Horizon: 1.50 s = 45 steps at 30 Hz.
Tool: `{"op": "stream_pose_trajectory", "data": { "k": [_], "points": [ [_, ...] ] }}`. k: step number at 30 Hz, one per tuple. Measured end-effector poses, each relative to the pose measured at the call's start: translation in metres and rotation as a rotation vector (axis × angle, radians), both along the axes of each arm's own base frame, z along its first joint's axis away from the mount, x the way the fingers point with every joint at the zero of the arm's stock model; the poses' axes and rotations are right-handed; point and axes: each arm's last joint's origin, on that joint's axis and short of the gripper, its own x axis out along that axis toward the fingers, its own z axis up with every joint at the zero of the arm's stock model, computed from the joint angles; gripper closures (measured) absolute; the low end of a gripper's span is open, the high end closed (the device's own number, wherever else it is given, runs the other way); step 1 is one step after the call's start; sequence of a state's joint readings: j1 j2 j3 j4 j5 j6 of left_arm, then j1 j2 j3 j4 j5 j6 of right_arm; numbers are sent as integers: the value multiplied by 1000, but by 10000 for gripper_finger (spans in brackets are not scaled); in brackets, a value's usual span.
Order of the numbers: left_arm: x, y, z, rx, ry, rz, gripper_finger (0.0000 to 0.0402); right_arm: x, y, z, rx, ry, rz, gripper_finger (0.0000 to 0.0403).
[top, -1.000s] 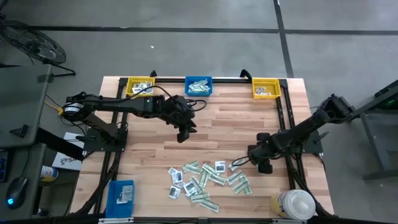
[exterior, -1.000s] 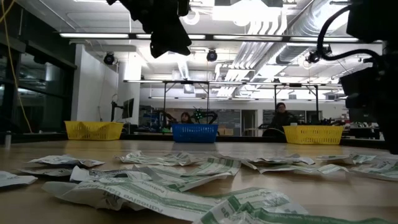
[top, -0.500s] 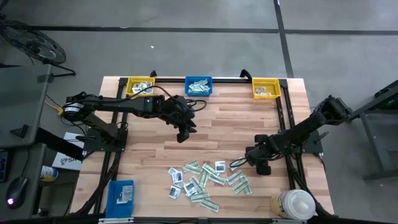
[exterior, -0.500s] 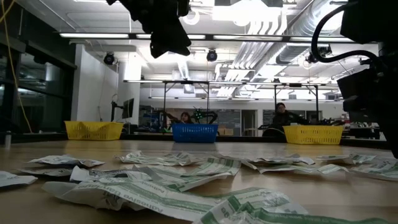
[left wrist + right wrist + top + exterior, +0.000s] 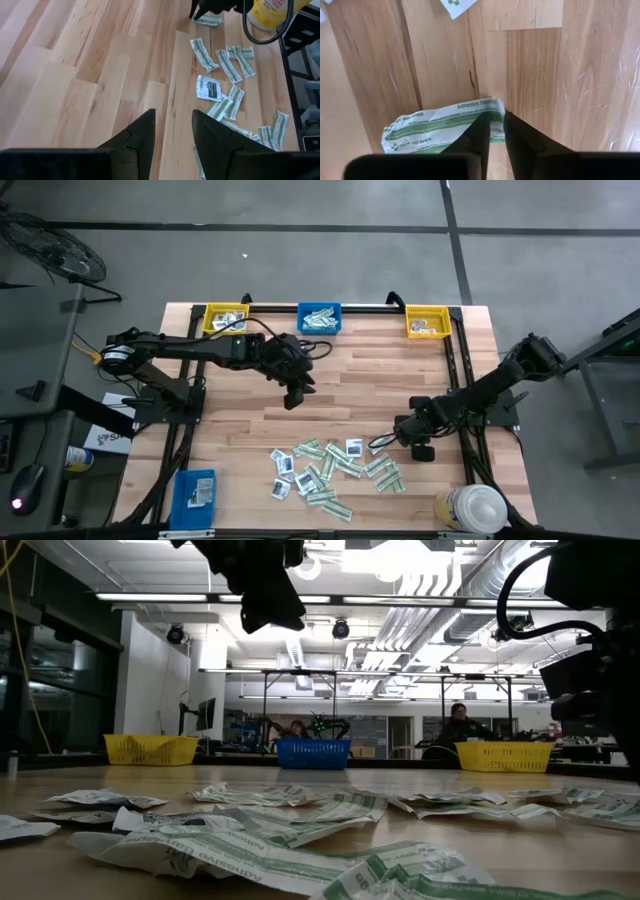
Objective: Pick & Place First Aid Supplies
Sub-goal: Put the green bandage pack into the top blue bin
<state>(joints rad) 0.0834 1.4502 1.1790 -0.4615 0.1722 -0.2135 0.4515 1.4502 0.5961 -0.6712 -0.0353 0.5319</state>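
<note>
Behind the scattered first aid supplies (image 5: pixel 335 470): two yellow bins (image 5: pixel 225 318) and a blue bin (image 5: pixel 319 318), each holding packets. Right gripper (image 5: pixel 492 131) pinching a green-striped packet (image 5: pixel 440 131) beside the pile; left gripper (image 5: pixel 172 131) empty, parted.

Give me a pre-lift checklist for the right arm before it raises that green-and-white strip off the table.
1. Right hand closed on the green-and-white strip: ok, the fingers pinch the strip's end.
2. Only one strip in the grip: ok, the wrist view shows a single packet between the fingers.
3. Strip clear of the pile of packets: ok, it lies apart at the pile's right edge.
4. Left hand out of the way: ok, it hangs open above bare wood near the table's middle.
5. Yellow bin on the right has room: cannot tell, it already holds some packets.
</note>
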Motion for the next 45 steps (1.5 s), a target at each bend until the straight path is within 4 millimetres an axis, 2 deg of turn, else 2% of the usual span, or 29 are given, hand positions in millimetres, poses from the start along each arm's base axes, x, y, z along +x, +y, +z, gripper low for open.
{"op": "stream_pose_trajectory", "data": {
  "k": [5, 11, 18, 25, 36, 45],
  "points": [
    [-1, 0, -2, -2, 22, 1, 273, 1, 1, 0, 10, -2, -46, 394],
    [-1, 0, -2, -1, 20, 1, 273, 0, -1, 3, 22, -11, -125, 402],
    [-1, 0, -2, -1, 20, 1, 273, -5, -7, 25, -15, -157, -309, 402],
    [-1, 1, -1, 12, 13, 15, 273, -9, -19, 46, -70, -322, -409, 403],
    [1, 4, 0, 79, -3, 104, 273, -1, -51, 77, -192, -661, -535, 403],
    [1, 7, 1, 111, -6, 172, 273, 30, -93, 105, -273, -1005, -613, 403]
  ]
}}
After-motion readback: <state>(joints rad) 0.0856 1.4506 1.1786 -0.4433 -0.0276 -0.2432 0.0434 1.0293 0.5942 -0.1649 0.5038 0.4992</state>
